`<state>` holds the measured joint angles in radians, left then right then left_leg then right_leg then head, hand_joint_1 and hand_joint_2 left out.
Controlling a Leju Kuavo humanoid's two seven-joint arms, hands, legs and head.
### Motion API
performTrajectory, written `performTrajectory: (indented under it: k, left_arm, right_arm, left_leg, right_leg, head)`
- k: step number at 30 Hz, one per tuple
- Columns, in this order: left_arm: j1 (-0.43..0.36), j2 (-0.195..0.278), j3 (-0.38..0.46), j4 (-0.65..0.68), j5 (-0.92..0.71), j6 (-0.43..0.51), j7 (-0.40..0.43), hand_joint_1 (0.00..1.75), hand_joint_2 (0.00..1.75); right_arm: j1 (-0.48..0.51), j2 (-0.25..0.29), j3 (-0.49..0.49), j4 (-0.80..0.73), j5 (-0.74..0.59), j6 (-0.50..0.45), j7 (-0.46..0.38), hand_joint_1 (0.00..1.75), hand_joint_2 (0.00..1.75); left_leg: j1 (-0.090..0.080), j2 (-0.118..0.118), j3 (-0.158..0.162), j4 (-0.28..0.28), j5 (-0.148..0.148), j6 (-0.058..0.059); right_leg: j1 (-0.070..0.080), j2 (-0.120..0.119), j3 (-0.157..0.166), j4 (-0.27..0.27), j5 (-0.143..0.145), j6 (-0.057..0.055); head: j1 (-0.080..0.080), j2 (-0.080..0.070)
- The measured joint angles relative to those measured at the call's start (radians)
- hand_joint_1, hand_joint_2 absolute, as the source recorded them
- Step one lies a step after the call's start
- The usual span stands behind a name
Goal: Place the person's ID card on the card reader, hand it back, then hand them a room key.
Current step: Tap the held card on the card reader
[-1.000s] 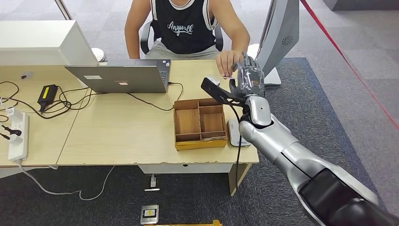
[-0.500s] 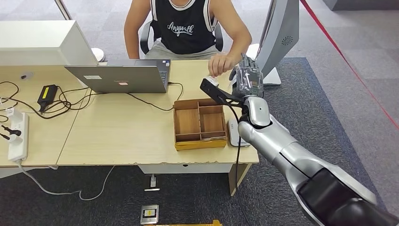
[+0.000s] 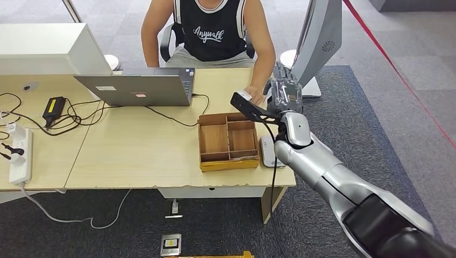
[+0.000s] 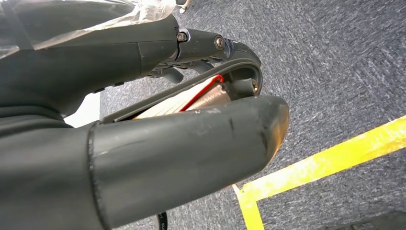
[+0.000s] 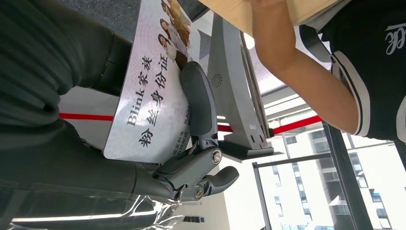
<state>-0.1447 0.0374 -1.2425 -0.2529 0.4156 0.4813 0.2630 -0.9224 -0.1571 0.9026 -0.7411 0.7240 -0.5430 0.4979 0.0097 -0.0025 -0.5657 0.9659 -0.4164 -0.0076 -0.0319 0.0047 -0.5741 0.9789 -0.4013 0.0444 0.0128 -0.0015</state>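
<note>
Between right robot hand [image 5: 143, 158] fingers [image 5: 198, 108]: ID card [image 5: 151, 91].

A light wooden desk [image 3: 134, 156] is set on grey carpet [image 3: 376, 97]; a red strap is strung above it and yellow tape [image 4: 330, 160] is marked on it.

Setting: office | evidence: wooden desk [image 3: 134, 156], open laptop [image 3: 141, 88], power strip [image 3: 20, 156] with cables, grey carpet tiles [image 3: 376, 123], seated person [image 3: 215, 32].
</note>
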Motion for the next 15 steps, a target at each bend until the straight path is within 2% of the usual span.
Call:
performTrajectory:
  k: [4,9,15]
  left_arm:
    - [0.002,0.000,0.000,0.000,0.002,0.002,0.000,0.00,0.00]
    - [0.012,0.004,0.000,0.000,0.003,0.006,0.000,0.00,0.00]
    - [0.018,0.011,0.000,0.000,0.004,0.007,-0.001,0.00,0.00]
  right_arm:
    - [0.013,-0.025,0.000,-0.030,0.003,0.006,0.019,1.72,1.75]
    - [0.062,-0.090,-0.004,-0.109,0.010,0.026,0.067,1.71,1.75]
    - [0.103,-0.147,-0.013,-0.183,0.013,0.032,0.076,1.71,1.75]
  left_leg:
    - [0.000,0.000,0.000,0.000,0.000,0.000]
    - [0.000,0.000,0.000,0.000,0.000,0.000]
    - [0.000,0.000,0.001,0.000,-0.001,0.000]
  right_leg:
    - [0.000,0.000,0.000,0.000,0.000,0.000]
    - [0.000,0.000,0.000,-0.001,0.000,0.000]
    - [0.000,0.001,0.000,-0.001,0.000,0.000]
  head:
    - [0.000,0.000]
    - [0.000,0.000]
    - [0.000,0.000]
